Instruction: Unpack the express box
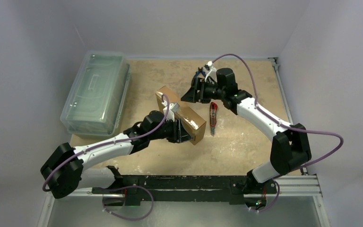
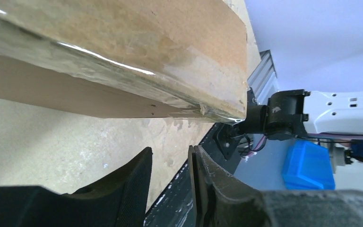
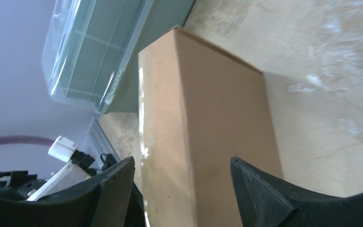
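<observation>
express box [image 1: 183, 115]: taped shut
left gripper [image 1: 185, 132]: barely parted, empty, beside box
right gripper [image 1: 192, 93]: spread, empty, beyond box

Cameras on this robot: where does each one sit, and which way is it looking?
Top external: high behind the arms, looking down at the table; shows the left arm, right arm, express box and clear bin.
Left wrist: on the left arm, looking past the box's taped edge toward the right arm; its own left gripper shows below.
Right wrist: on the right arm, facing the box and bin; its own right gripper frames them.
Shared: all three see the box.
</observation>
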